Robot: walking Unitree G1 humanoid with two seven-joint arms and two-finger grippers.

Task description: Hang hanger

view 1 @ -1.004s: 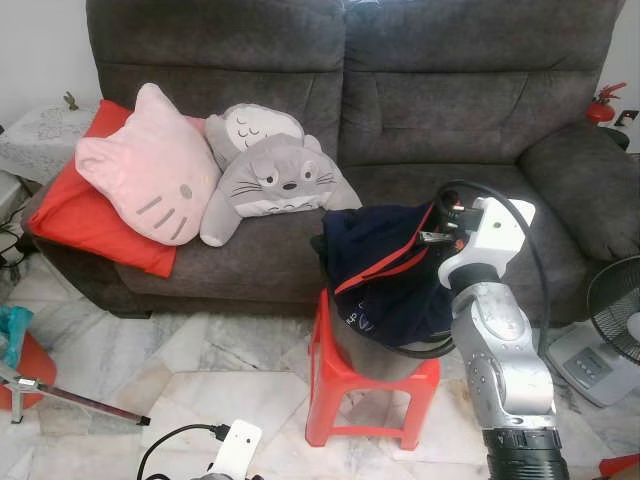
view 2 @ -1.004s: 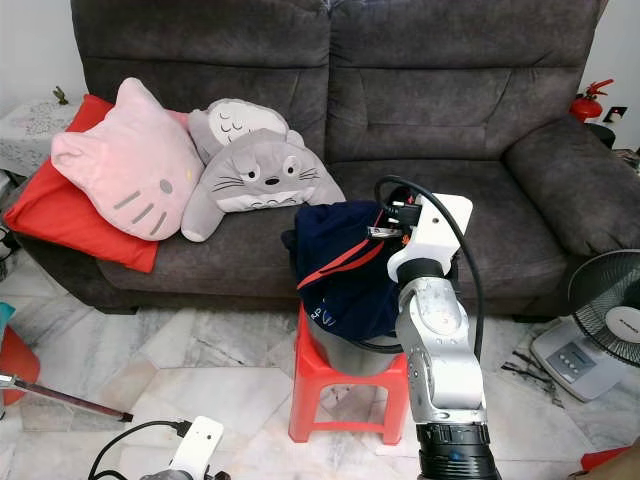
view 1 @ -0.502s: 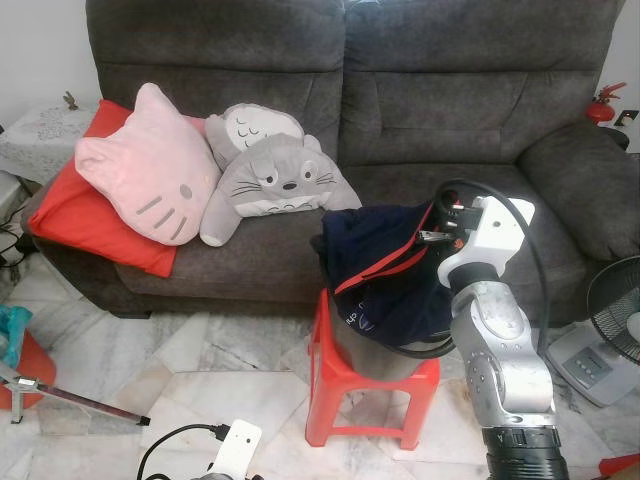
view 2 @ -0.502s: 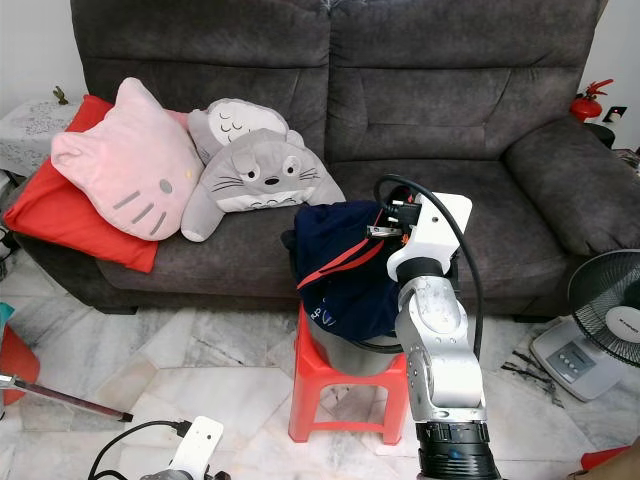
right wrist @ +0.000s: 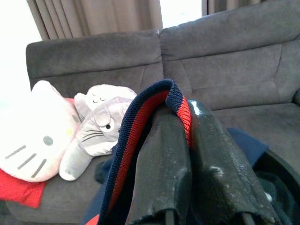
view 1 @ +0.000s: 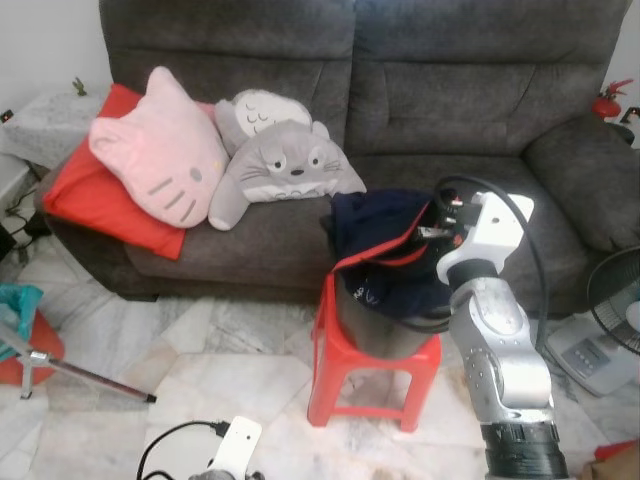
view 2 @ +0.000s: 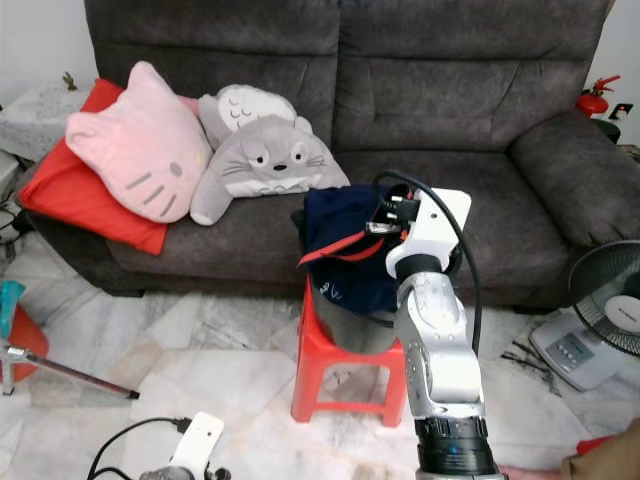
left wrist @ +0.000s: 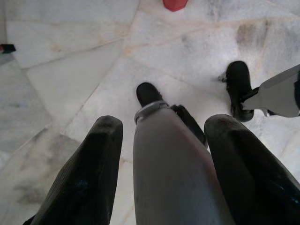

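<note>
A navy garment (view 1: pixel 385 250) with a red trim hangs out of a dark bucket (view 1: pixel 378 335) that stands on a red plastic stool (view 1: pixel 335 370) in front of the sofa. My right gripper (view 1: pixel 432 225) is over the bucket's right rim, shut on the garment's red and navy edge (right wrist: pixel 140 122), which is folded over its black fingers (right wrist: pixel 164 159). My left gripper (left wrist: pixel 164 122) hangs idle and open near the marble floor, with my own silver leg between its fingers.
A grey sofa (view 1: pixel 480 110) carries a pink cat cushion (view 1: pixel 160 150), a red cushion (view 1: pixel 90 195) and grey plush toys (view 1: pixel 285 160). A fan (view 1: pixel 615 300) stands at the right. A thin tripod leg reaches down to the floor at the left.
The whole picture has shifted, so the camera has moved. My right gripper still holds the garment at the same spot over the bucket.
</note>
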